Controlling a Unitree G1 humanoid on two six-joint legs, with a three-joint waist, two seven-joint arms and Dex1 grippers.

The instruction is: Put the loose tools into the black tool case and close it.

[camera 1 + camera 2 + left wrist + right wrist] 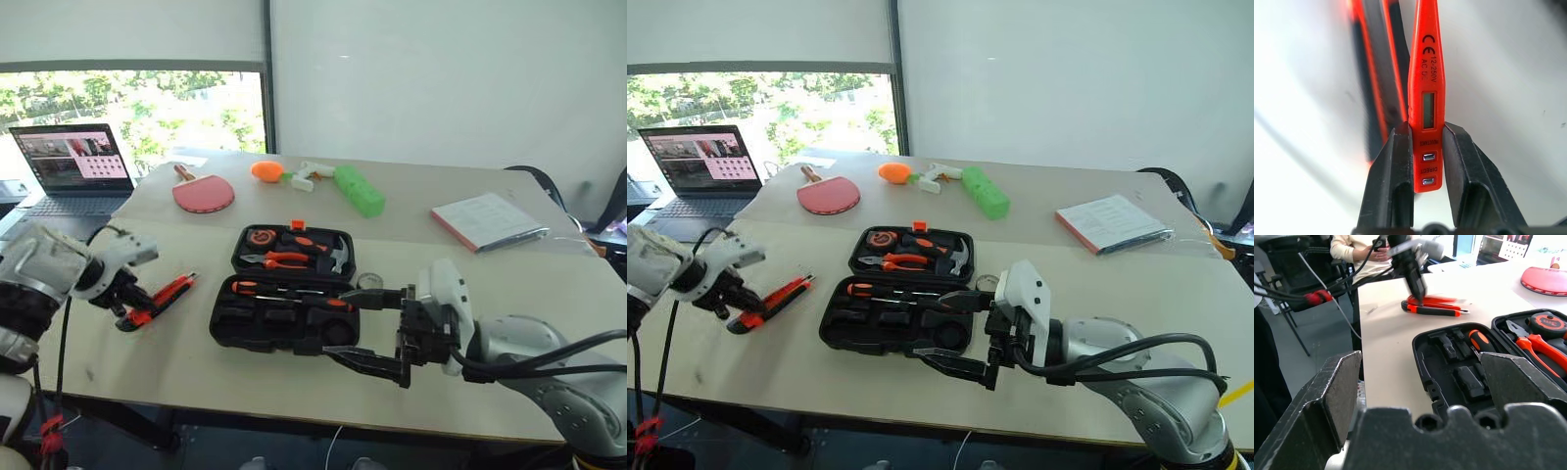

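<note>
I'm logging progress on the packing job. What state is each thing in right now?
black tool case: open, lid flat on the table, tools in slots.
slim orange-red tool: clamped in the left pincer.
utility knife: lying loose on the table.
right pincer: open, at the case's front edge.
laptop: open, screen lit.

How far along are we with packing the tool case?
Done: the black tool case lies open with a screwdriver in its front half. In hand: the left gripper is shut on the slim orange-red tool, just above the table. Left: the utility knife lies loose on the table; the right gripper waits open by the case, whose lid is not yet closed.
</note>
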